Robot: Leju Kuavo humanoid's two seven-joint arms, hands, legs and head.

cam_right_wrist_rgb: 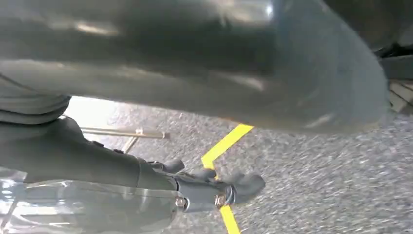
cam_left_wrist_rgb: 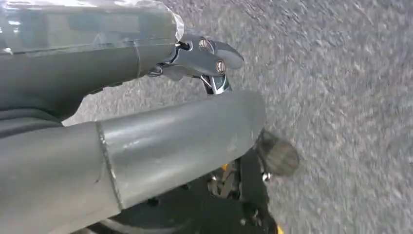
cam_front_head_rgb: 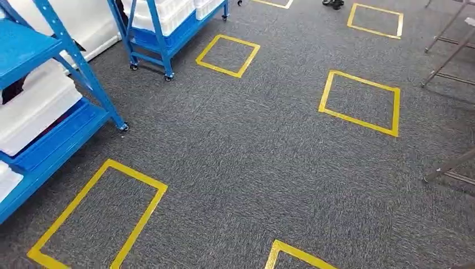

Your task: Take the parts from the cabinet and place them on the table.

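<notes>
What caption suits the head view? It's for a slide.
Grey carpet marked with yellow tape squares, blue racks of white bins alongside.

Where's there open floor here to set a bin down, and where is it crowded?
Open carpet lies between the yellow squares, the near left and the far right one. It is tighter by the blue racks on the left and the metal legs on the right.

Rough grey carpet [cam_front_head_rgb: 252, 168] (matt)

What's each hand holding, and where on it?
Nothing visible in either: left hand and right hand hang over the carpet, fingers curled in on nothing.
</notes>
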